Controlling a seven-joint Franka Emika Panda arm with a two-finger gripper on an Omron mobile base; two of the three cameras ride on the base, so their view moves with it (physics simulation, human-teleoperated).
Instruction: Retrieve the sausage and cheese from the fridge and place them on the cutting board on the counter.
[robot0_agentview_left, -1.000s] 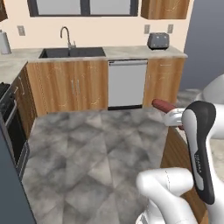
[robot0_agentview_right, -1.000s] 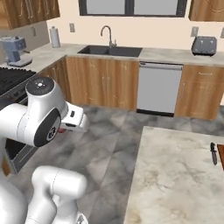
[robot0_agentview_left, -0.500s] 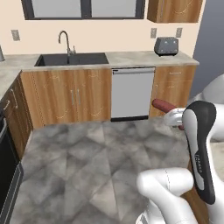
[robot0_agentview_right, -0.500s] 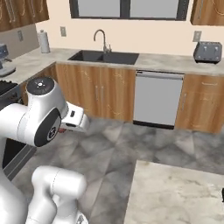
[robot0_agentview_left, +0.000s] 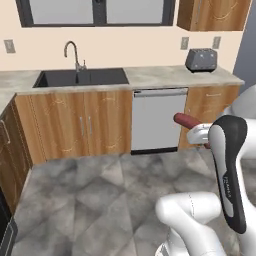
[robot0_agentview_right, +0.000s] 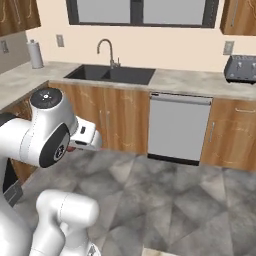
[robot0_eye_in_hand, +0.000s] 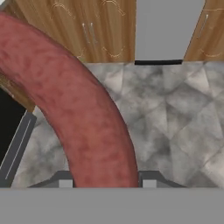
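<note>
Over the last second the base had driven forward, so the sink wall grew larger in both base views while the gripper (robot0_eye_in_hand: 105, 183) kept its jaws closed on the sausage (robot0_eye_in_hand: 74, 113), carried mid-air, probably on its way to the cutting board.

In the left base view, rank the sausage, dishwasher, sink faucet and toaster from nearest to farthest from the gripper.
1. The sausage, clamped in the gripper itself.
2. The dishwasher, just beyond the gripper, under the counter.
3. The toaster, on the countertop, up against the back wall.
4. The sink faucet, far off to the left, behind the sink.
</note>
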